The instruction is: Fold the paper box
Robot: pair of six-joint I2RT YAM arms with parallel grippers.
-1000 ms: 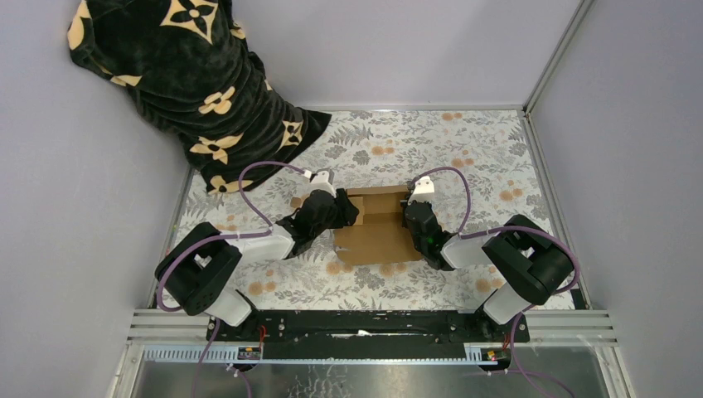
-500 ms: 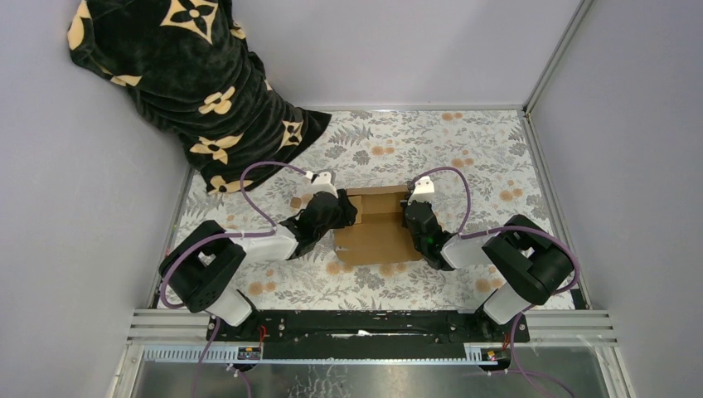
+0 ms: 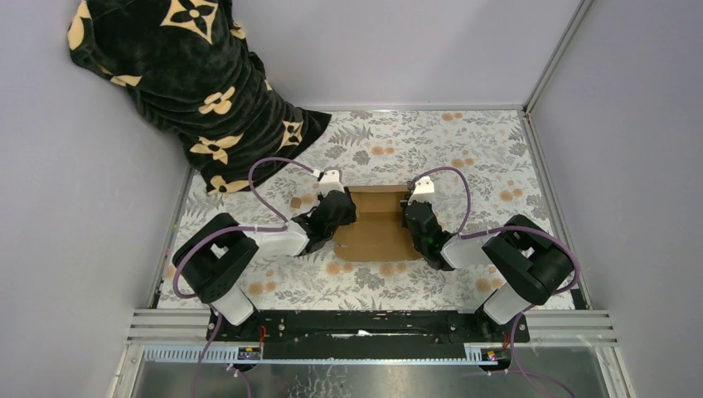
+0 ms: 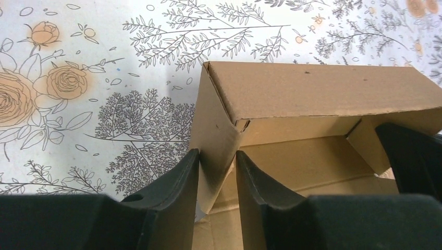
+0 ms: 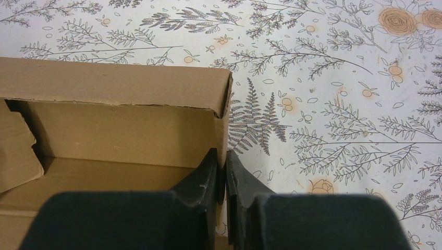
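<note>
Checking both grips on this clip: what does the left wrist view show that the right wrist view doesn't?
Left wrist only: the left tool closing on the left wall of the paper box. Right wrist only: the right tool pinching the right wall, and an inner flap at the left. Both: the raised back wall and the floral tablecloth.

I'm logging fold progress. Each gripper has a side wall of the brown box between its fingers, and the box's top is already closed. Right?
No, the top is open: both wrist views look straight into the paper box onto its inside floor. The rest holds: the left gripper and the right gripper each have a side wall between their fingers.
</note>
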